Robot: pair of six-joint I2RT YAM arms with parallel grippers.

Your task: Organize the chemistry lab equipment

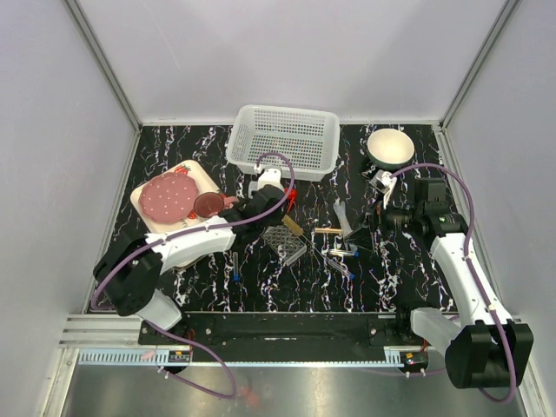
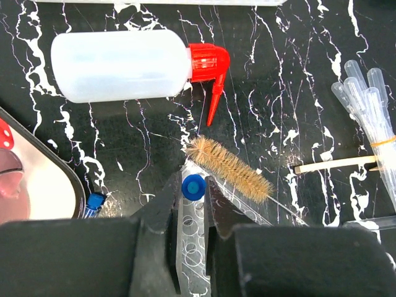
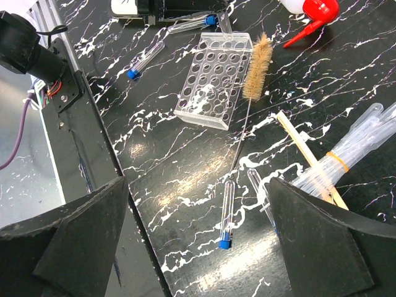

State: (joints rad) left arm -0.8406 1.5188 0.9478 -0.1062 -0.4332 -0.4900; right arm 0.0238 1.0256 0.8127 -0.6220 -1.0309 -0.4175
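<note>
Left gripper (image 2: 194, 198) is clamped on a blue-capped test tube (image 2: 193, 186), with the cap poking out at the fingertips right over one end of the tube rack (image 2: 190, 247). I'm guessing it's held there to feed it into a hole. Right gripper (image 3: 197, 185) is spread wide with nothing in it, above a loose tube (image 3: 226, 213) lying on the tabletop (image 3: 185, 154), maybe its next pick. The fingers hide the held tube's body, so I can't tell whether it's upright, tilted or already seated. The pipettes (image 3: 349, 148) run off frame.
</note>
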